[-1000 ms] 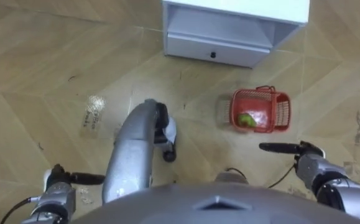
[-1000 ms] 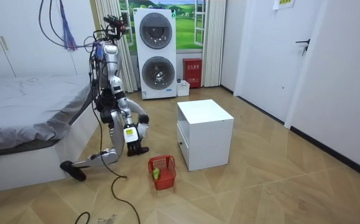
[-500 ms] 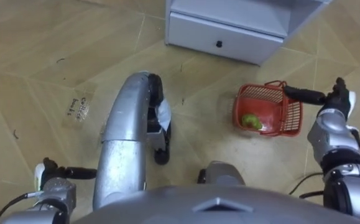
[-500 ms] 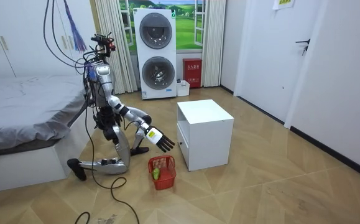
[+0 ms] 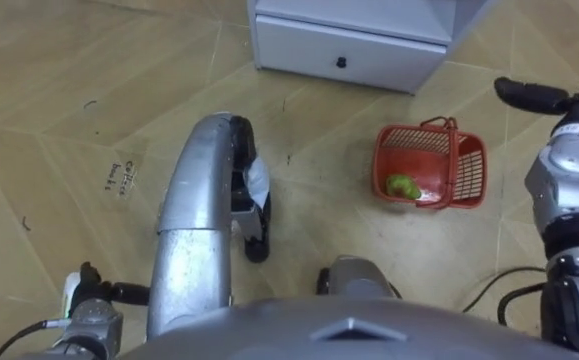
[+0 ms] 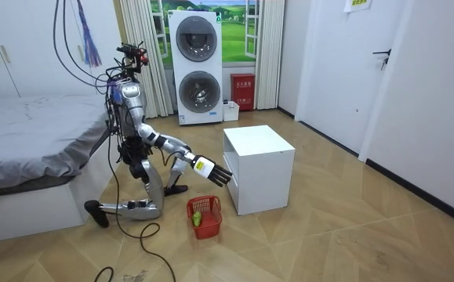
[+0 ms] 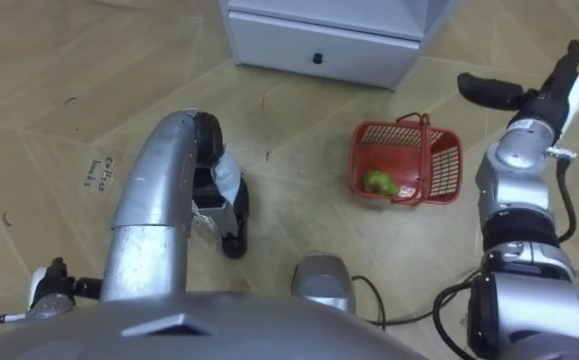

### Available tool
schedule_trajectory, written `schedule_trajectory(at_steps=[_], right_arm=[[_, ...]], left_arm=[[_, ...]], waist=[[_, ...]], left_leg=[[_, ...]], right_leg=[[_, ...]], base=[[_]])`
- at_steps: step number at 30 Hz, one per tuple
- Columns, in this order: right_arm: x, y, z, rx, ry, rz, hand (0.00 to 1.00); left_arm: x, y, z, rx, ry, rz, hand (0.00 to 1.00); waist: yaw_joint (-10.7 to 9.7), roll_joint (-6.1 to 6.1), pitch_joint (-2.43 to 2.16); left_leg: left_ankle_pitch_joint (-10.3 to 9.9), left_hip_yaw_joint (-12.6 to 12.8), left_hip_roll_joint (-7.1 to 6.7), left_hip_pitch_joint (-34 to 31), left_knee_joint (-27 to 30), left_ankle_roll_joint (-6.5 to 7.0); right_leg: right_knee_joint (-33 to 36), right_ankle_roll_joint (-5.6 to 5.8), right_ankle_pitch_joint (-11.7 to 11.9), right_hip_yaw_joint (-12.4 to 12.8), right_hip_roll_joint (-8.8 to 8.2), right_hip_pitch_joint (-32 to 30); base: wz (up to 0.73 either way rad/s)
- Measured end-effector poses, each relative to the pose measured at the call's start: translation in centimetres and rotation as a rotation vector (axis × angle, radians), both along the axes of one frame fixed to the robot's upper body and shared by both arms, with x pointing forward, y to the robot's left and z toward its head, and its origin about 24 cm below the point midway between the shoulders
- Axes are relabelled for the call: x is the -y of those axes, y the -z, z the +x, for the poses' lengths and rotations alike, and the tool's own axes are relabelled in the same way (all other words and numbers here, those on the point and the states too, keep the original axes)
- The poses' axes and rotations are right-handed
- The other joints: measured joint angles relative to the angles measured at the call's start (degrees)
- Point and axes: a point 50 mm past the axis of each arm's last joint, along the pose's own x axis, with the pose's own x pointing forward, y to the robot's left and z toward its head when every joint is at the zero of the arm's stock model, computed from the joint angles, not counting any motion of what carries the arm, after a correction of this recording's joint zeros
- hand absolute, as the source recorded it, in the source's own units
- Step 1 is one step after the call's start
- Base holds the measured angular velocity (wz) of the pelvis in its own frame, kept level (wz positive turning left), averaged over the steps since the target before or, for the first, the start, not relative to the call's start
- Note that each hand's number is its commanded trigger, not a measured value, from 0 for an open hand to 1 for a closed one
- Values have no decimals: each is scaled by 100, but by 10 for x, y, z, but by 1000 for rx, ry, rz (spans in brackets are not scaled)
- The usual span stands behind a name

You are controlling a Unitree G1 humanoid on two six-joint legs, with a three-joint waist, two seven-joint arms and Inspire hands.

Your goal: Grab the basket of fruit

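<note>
The red wire fruit basket (image 5: 429,165) stands on the wooden floor in front of me, its handle up and a green fruit (image 5: 402,186) lying inside. My right hand (image 5: 573,104) is stretched forward with straight fingers, raised above the floor and to the right of the basket, touching nothing. In the room view that right hand (image 6: 211,172) reaches past the basket (image 6: 204,216) while I kneel on one knee beside it. My left hand (image 5: 94,300) hangs low at the lower left, far from the basket.
A white cabinet (image 5: 349,50) with a closed drawer stands just beyond the basket. In the room view a bed (image 6: 30,149) lies behind me and stacked washing machines (image 6: 195,66) stand against the far wall. Bare floor surrounds the basket.
I am still on one knee. My right arm has swung up and forward, from low near the basket to above and right of it.
</note>
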Motion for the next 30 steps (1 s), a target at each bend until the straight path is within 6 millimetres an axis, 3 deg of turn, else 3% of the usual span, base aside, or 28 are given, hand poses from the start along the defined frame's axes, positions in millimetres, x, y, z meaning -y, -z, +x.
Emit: schedule_trajectory(at_steps=[5, 10, 14, 30], right_arm=[[-7, 7, 1, -39, -48, 10, 0], [-8, 22, -3, -124, -43, 49, 0], [-4, 31, -11, -165, -21, 90, 0], [-2, 56, -35, -268, 21, 258, 0]], left_arm=[[3, 1, -1, -14, 36, -24, 0], [7, 3, 0, -36, 101, -46, 0], [10, 4, -1, -51, 124, -68, 0], [16, 6, 3, -81, 183, -128, 0]], waist=[[128, 29, 14], [242, 154, 81], [334, 306, 69], [617, 474, 75]], left_leg=[[30, 1, -36, 4, -50, -56], [38, 3, -44, -16, -64, -68], [54, 62, -52, -97, -96, -60], [75, 159, 12, -291, -176, -95]], right_leg=[[-3, 1, 0, -13, -23, -9], [-6, 74, -6, -13, -26, -41], [9, 81, -8, 16, -94, -166], [58, 119, -18, 118, -162, -494]], base=[[2], [1], [0], [-1]])
